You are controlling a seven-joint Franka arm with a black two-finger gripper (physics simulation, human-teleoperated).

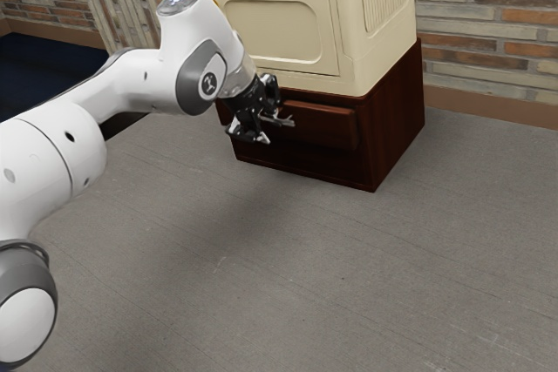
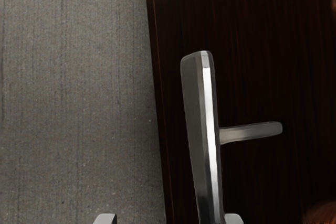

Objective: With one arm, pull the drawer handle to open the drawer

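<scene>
Handle lies at about four o'clock from the claw in the exterior view, its long bar running roughly nine to three along the drawer front; the claw is open around it, so the pull should head toward seven. Under a cream box, the dark cabinet stands on grey floor, brick wall at two o'clock.
</scene>
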